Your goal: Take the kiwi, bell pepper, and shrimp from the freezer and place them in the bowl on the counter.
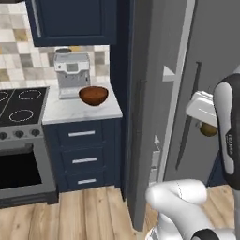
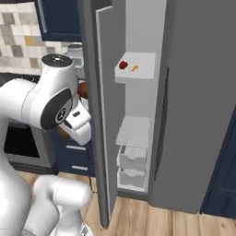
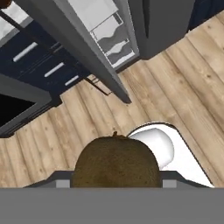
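The gripper (image 1: 207,123) hangs outside the open freezer (image 2: 138,92), its white hand beside the grey door with the long dark handle; under it sits the kiwi (image 1: 208,129), an olive-brown ball; in the hand view the kiwi (image 3: 115,162) sits right between the finger tips, large and close, with the wooden floor and the foot of the freezer door beyond it; the jaws stand part open around the fruit and appear to grip it, though the finger tips themselves are hidden behind it. In the freezer, on the upper white shelf, the bell pepper (image 2: 123,65) lies at the left and the shrimp (image 2: 134,68) just beside it, apart from it; the lower shelf and two drawers stand below. The bowl (image 1: 93,95), reddish-brown and round, rests on the counter (image 1: 75,112) in front of a grey coffee machine (image 1: 71,72), beside the black stovetop (image 1: 21,105); nothing shows inside it.
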